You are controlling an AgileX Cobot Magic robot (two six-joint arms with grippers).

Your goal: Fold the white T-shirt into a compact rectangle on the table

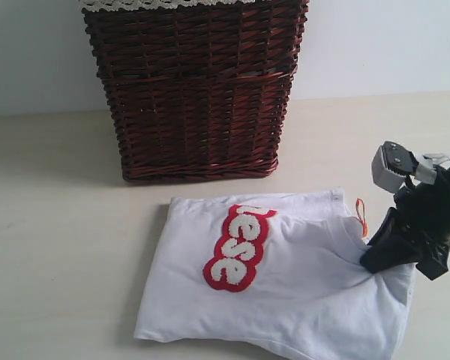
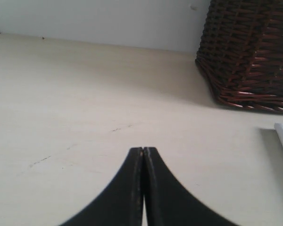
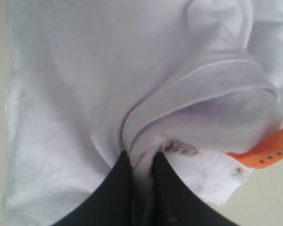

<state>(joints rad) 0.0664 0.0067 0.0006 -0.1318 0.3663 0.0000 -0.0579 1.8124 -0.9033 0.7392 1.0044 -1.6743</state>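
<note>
Your white T-shirt (image 1: 285,300), partly folded on the table (image 1: 52,225) before the basket (image 1: 195,90), is light and limp, so a bunched fold near the orange tag (image 1: 360,217) suits, where the right gripper (image 3: 141,159) pinches cloth (left gripper (image 2: 143,151) closed, empty).

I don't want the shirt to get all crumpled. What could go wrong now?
The right claw pinches just a small bunch of the white T-shirt near its collar, so the cloth might slip out when pulled. The left claw is shut over bare table, holding nothing, so a one-sided pull may drag or bunch the shirt.
</note>
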